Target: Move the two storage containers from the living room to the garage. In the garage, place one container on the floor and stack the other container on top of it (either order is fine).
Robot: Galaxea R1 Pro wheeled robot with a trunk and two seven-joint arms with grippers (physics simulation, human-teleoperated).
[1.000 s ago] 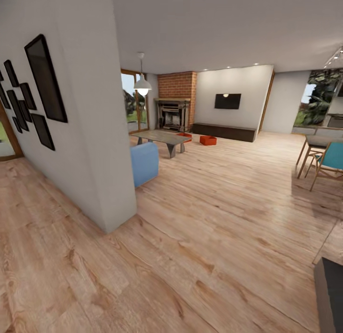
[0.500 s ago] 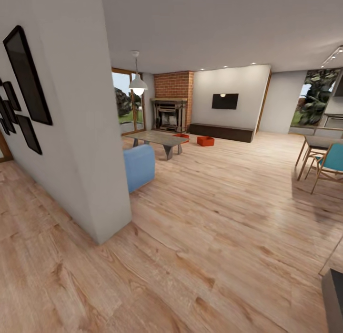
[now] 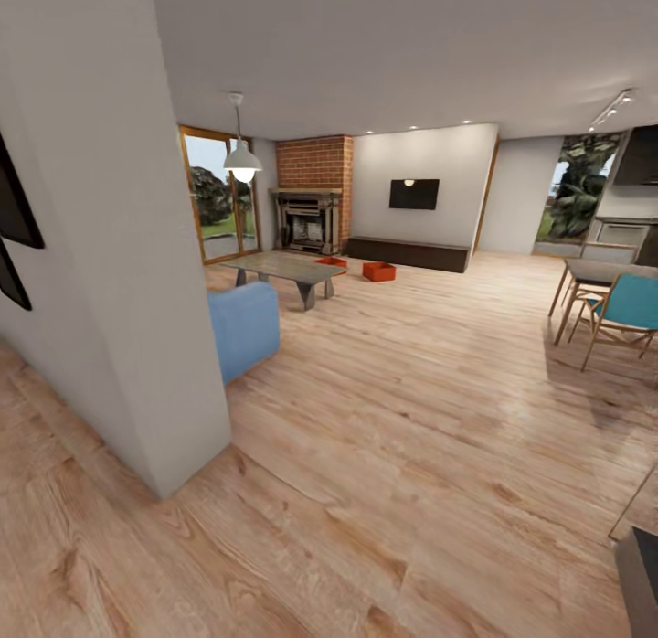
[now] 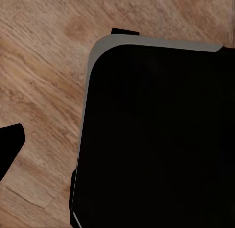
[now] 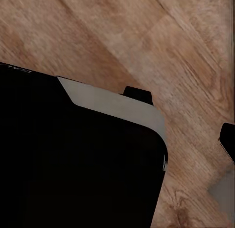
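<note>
Light wood planks run the length of the living room (image 3: 411, 364) to its far wall, where the two storage containers (image 3: 378, 271) sit on the floor: one orange-red bin stands in the open before the dark low bench (image 3: 407, 253), the other (image 3: 332, 262) shows partly behind the grey coffee table (image 3: 283, 268), near the brick fireplace (image 3: 311, 208). Both bins lie well apart from the robot, with a blue sofa end (image 3: 242, 327) and a white wall corner (image 3: 119, 254) between. Wrist views show dark robot bodywork over planks; whether either gripper's fingers are spread or closed cannot be told. Judged from this, the approach goes best down the open floor, clear of the wall corner and the teal dining chair (image 3: 626, 309).
</note>
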